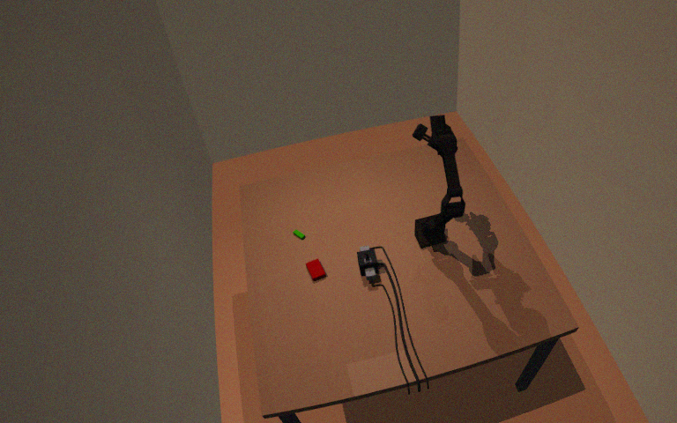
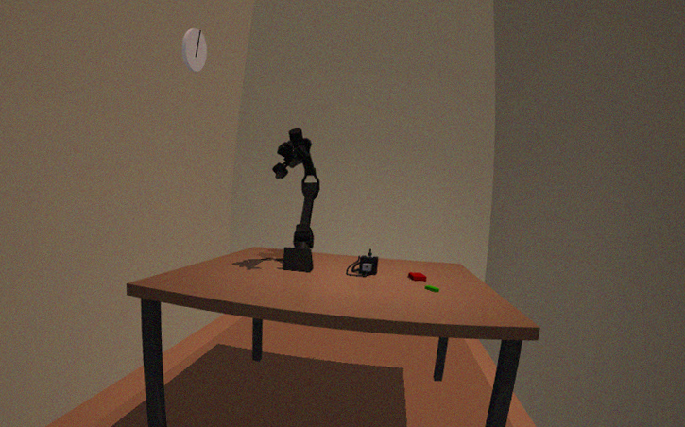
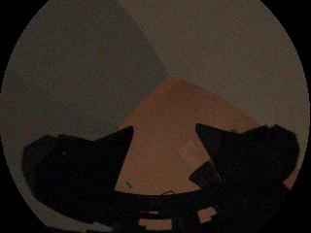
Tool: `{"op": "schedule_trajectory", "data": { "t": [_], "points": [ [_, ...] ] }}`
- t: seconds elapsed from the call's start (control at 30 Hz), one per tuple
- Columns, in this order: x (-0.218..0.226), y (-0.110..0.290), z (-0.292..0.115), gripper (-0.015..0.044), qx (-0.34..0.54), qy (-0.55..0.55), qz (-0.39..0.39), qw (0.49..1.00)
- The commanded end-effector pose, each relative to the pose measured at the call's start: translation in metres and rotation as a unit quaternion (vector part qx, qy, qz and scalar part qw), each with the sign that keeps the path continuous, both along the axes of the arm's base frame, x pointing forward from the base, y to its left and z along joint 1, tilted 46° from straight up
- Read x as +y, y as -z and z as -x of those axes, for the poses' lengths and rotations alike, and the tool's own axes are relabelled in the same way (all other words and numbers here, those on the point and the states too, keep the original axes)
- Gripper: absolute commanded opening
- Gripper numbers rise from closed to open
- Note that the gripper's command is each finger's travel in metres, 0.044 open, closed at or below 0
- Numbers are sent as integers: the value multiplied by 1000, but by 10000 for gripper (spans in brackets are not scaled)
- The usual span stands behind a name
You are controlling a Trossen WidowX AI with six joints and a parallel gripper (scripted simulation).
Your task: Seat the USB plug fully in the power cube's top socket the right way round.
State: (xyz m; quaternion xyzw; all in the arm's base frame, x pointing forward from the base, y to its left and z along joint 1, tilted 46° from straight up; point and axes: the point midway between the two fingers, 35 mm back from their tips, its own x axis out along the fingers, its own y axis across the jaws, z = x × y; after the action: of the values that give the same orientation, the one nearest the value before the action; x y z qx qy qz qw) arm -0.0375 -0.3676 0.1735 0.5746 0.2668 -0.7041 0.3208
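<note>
Fingers of your gripper (image 2: 280, 169) stand wide apart, holding nothing, high up, away from the power cube (image 1: 368, 261). You see the red block (image 1: 315, 269) just beside that cube, the green piece (image 1: 298, 233) farther off.

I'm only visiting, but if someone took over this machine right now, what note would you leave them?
Pincer: open, holding nothing, raised high above the arm's base, away from the job.
Power cube: mid-table, right of the base in the exterior view, three cables running off the table edge.
Plug: sticks up from the cube's top; too small to tell how deep or which way round.
Red block and green piece: on the table beyond the cube.
Left: check the plug's seating; reseat if needed.
</note>
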Motion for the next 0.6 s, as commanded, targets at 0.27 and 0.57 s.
{"op": "schedule_trajectory", "data": {
  "t": [0.27, 0.57],
  "points": [
    [63, 26, -179, 440, -113, -144, -94, 979],
    [164, 35, -281, 440, -173, -227, -218, 933]
  ]
}}
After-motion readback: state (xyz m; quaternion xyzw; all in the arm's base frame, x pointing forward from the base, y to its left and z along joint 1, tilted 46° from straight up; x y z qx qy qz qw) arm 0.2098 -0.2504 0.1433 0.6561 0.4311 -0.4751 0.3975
